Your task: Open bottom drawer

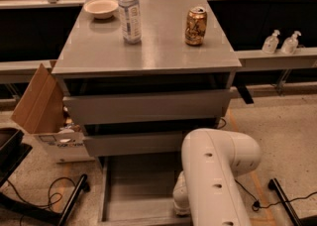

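The bottom drawer (138, 190) of the grey cabinet is pulled out toward me, showing its plain grey tray at the lower middle. Its front panel lies at the very bottom edge. Above it sit two larger grey drawer fronts, shut. My white arm (218, 175) reaches down at the lower right, over the drawer's right side. The gripper is partly hidden behind the arm, low near the drawer's front right corner.
On the cabinet top (163, 51) stand a white bowl (101, 8), a clear water bottle (130, 12) and a gold can (195, 26). An open cardboard box (44, 111) sits at the left. Two pump bottles (281, 42) stand on a right ledge. Cables and black legs lie on the floor.
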### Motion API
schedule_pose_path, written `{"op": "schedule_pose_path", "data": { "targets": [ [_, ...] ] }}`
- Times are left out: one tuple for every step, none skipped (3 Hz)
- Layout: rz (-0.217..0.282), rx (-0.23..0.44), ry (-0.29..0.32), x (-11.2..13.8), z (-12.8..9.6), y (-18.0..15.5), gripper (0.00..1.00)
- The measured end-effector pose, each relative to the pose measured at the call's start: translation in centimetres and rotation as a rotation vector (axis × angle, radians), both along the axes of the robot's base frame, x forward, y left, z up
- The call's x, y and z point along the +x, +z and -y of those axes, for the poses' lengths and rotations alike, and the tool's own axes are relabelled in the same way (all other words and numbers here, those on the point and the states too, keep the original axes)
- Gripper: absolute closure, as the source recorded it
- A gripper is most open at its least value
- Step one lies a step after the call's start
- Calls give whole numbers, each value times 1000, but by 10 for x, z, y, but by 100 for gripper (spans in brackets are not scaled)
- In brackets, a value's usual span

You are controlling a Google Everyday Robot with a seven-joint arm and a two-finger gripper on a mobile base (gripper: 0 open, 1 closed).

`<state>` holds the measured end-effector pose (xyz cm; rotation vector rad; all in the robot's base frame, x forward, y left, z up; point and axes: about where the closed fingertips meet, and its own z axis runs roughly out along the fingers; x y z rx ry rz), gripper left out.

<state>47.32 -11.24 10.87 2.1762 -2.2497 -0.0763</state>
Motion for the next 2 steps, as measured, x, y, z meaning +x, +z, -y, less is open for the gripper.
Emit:
{"op": "schedule_pose_path", "data": {
  "targets": [
    [0,0,0,3,-2,0,100],
    [-2,0,0,2,-2,-1,86]
  ]
}}
